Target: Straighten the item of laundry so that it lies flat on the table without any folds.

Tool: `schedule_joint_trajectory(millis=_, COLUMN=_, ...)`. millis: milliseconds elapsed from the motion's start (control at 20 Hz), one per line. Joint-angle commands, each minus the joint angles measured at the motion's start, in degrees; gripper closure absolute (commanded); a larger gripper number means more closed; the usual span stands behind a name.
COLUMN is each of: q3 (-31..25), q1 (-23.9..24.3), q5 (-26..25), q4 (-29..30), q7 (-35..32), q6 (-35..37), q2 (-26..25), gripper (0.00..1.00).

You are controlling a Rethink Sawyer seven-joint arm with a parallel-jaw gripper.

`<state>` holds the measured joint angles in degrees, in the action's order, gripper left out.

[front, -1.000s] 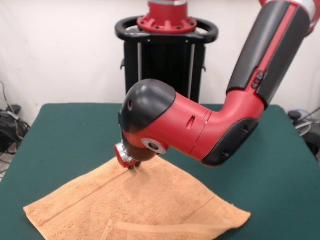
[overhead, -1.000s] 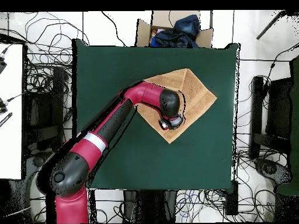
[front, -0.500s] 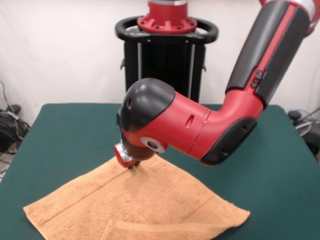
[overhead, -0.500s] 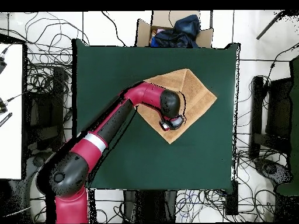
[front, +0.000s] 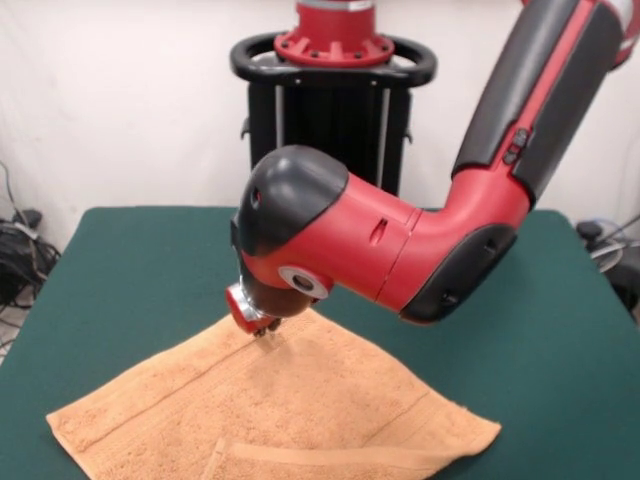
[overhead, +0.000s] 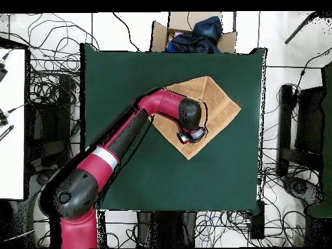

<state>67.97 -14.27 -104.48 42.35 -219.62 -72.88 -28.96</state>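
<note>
The peach-tan towel (front: 300, 400) lies spread on the dark green table (front: 130, 260), turned like a diamond. A narrow strip along its near edge is folded over (front: 320, 458). My gripper (front: 264, 331) points down at the towel's far corner, at or just above the cloth; its tips are mostly hidden under the red wrist. In the overhead view the towel (overhead: 217, 107) lies right of the table's (overhead: 130, 78) middle, and the gripper (overhead: 193, 135) is over its lower corner.
The black pedestal (front: 335, 110) stands behind the table. The red and black arm (front: 520, 130) slants down from the upper right. An open cardboard box with dark blue cloth (overhead: 194, 32) sits beyond the table's top edge. Cables lie on the floor all round.
The wrist has shifted slightly up and to the left in the front view. The towel lies as before.
</note>
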Motion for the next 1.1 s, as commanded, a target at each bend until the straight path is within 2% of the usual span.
schedule_joint_trajectory(millis=50, q3=-4.0, q1=2.5, q5=3.8, q4=-5.0, q7=-0.3, q6=0.3, q2=6.9, gripper=1.00)
schedule_joint_trajectory(millis=400, q3=-3.6, q1=3.8, q5=3.3, q4=-9.0, q7=-4.4, q6=-3.9, q2=10.5, gripper=1.00)
schedule_joint_trajectory(millis=700, q3=-4.7, q1=4.3, q5=5.0, q4=-10.6, q7=-4.7, q6=1.5, q2=11.2, gripper=1.00)
schedule_joint_trajectory(millis=1100, q3=-7.0, q1=3.4, q5=6.8, q4=-7.9, q7=-3.0, q6=7.8, q2=9.7, gripper=1.00)
